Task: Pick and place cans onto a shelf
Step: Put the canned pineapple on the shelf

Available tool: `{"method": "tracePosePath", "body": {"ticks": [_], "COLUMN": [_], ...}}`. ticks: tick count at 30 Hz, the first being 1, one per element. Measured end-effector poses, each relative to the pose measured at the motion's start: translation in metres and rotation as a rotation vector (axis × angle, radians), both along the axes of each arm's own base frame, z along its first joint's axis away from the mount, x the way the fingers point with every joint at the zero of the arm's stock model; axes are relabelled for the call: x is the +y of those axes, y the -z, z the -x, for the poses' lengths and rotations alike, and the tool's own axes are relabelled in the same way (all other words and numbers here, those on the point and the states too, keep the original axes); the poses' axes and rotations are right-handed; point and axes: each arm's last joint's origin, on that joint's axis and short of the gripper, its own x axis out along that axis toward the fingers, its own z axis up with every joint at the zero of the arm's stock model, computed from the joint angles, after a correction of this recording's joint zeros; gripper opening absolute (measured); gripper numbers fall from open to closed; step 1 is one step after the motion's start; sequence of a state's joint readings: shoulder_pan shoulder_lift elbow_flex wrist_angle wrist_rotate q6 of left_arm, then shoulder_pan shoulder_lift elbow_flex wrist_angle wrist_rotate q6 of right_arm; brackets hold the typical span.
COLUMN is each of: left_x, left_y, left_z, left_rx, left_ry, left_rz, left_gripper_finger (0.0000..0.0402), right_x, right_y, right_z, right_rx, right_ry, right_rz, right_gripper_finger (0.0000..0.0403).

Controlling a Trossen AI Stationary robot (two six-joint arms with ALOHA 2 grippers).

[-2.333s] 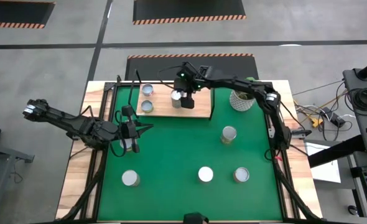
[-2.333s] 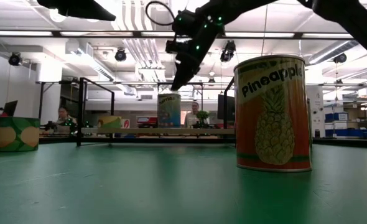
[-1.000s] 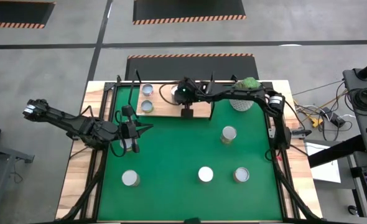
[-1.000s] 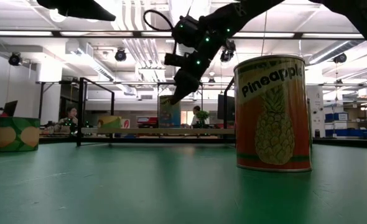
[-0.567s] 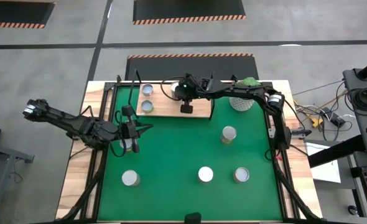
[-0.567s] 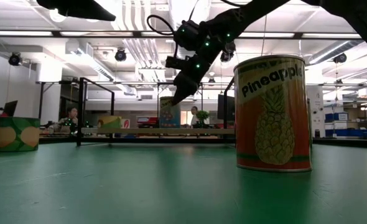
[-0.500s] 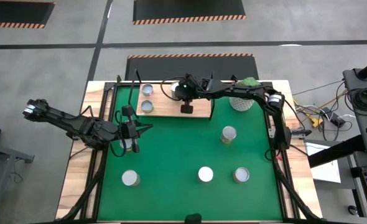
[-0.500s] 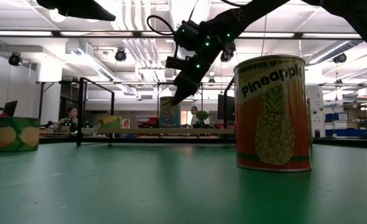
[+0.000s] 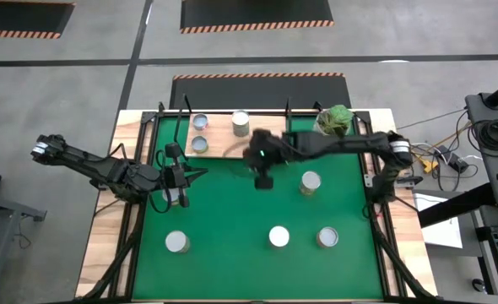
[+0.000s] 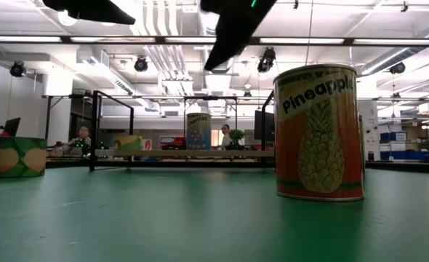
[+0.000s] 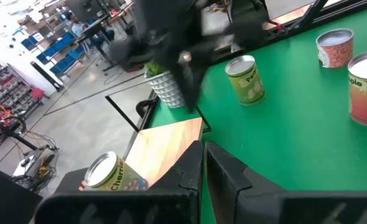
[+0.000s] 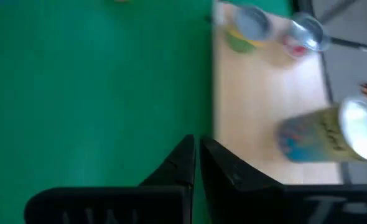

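Starting on the left: the left end effector (image 9: pixel 178 187) hangs over the back-left part of the green mat (image 9: pixel 232 245), and the high view shows something pale on the mat beneath it. It looks like a can, but it isn't gripped. In that arm's own wrist view the two dark fingers (image 11: pixel 196 171) sit nearly together with only a thin slit between them. My read is that it's just parked out of the way while the other arm works.

Past it toward the back sits the shelf (image 9: pixel 219 145) — a light-wood board with black uprights. Two cans (image 9: pixel 199 133) stand at its left end and a taller can (image 9: pixel 240 123) stands upright farther along. They're spaced apart, probably so fingers can get around each one without bumping a neighbour.

The right end effector (image 9: pixel 263 179) is just off the shelf's front edge, over the mat, empty, with fingers narrowed to a slim gap in its wrist view (image 12: pixel 193 165). The tall can (image 12: pixel 329 135) is behind it on the board, well clear.

Nearest loose one is the can (image 9: pixel 311 181) just to its right — I'd guess that's next. Three more (image 9: pixel 278 236) wait along the near side. The big pineapple can (image 10: pixel 320 131) fills the low view.
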State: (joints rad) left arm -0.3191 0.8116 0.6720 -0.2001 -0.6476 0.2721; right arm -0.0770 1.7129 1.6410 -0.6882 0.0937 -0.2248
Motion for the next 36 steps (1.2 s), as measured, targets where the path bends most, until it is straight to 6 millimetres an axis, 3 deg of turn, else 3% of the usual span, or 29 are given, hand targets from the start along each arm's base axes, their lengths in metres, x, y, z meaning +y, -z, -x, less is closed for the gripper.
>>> {"method": "tracePosePath", "body": {"ticks": [6,11,17,21,26,36], "left_x": [0.0,-0.001,-0.002,-0.002,-0.003,-0.003], "left_y": [0.0,-0.002,-0.003,-0.004,-0.004,-0.004], "left_z": [0.0,-0.001,-0.005,-0.007,-0.009,-0.009], "left_rx": [-0.008,-0.039,-0.072,-0.09,-0.095,-0.106], "left_ry": [-0.004,-0.007,-0.016,-0.016,-0.016,-0.023], "left_rz": [0.016,0.04,0.085,0.094,0.096,0.121], "left_gripper_finger": [0.0,0.0,0.0,0.0,0.0,0.0], "right_x": [0.068,0.11,0.148,0.159,0.162,0.179], "right_y": [0.002,0.015,0.037,0.046,0.046,0.052], "right_z": [0.028,0.054,0.081,0.087,0.088,0.096], "right_rx": [0.015,0.064,0.109,0.109,0.111,0.174], "right_ry": [-0.062,-0.066,-0.082,-0.036,-0.02,-0.062], "right_rz": [-0.132,-0.214,-0.25,-0.279,-0.307,-0.282], "right_gripper_finger": [0.0012,0.0012,0.0013,0.0031,0.0099,0.0296]}}
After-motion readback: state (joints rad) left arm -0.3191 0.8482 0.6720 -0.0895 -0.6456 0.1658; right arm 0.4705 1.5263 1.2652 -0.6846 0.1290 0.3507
